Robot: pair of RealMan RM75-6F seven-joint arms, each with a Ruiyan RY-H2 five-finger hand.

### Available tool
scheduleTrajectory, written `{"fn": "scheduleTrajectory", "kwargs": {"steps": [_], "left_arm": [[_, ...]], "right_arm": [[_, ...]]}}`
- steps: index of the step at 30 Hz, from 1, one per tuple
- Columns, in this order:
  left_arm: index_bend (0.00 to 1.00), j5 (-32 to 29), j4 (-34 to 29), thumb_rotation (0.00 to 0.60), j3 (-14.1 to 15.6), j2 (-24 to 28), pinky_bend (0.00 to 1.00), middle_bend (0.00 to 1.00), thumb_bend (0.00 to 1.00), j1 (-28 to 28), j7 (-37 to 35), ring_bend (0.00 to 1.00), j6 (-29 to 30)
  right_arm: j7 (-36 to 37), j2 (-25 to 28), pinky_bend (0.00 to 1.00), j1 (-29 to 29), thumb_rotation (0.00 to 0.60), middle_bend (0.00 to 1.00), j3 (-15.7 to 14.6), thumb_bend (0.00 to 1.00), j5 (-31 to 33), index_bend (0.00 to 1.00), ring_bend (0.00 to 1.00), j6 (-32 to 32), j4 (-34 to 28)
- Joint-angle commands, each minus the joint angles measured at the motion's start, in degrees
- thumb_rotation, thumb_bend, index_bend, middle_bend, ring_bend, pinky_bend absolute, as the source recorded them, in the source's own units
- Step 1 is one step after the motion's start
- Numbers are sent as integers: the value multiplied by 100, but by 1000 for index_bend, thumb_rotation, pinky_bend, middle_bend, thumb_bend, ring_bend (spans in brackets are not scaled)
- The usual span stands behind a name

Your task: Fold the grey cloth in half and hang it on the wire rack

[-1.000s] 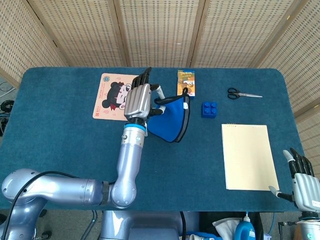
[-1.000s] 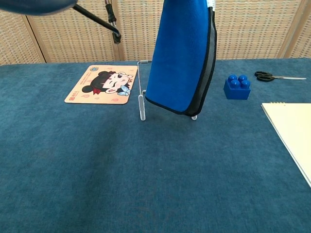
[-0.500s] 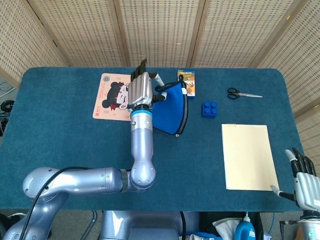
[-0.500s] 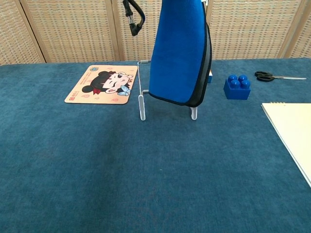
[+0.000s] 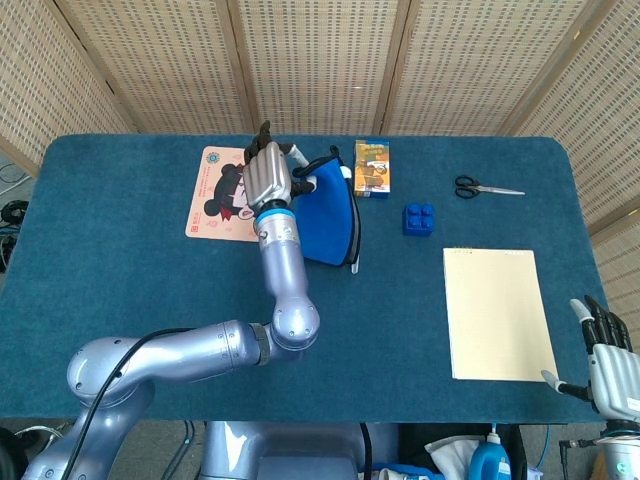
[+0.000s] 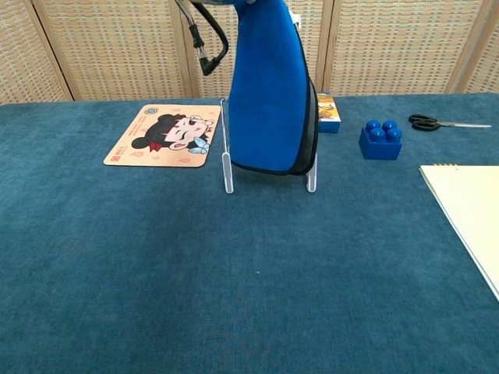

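One hand at work — hanging the folded cloth
Left hand (image 5: 268,176) grips the folded cloth (image 6: 269,93) at its top, draped down over the wire rack (image 6: 228,167); next, probably lower and release. Right hand (image 5: 607,362) idles far off, fingers apart.

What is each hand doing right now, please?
Left hand: holding the folded blue cloth up over the wire rack.
Right hand: open, holding nothing, at the table's near right edge.
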Motion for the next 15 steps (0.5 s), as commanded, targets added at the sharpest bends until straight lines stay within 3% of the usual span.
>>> {"fn": "scheduleTrajectory", "kwargs": {"steps": [1, 15], "left_arm": [[887, -134, 461, 600, -35, -161, 0, 0, 536, -29, -101, 0, -319], [886, -348, 2188, 600, -123, -712, 0, 0, 535, -308, -256, 0, -1350]], "right_arm": [[-23, -8, 0, 6, 600, 0, -1, 0, 13, 0, 0, -13, 2], [-189, -86, 0, 80, 600, 0, 48, 0, 248, 0, 0, -183, 59]]}}
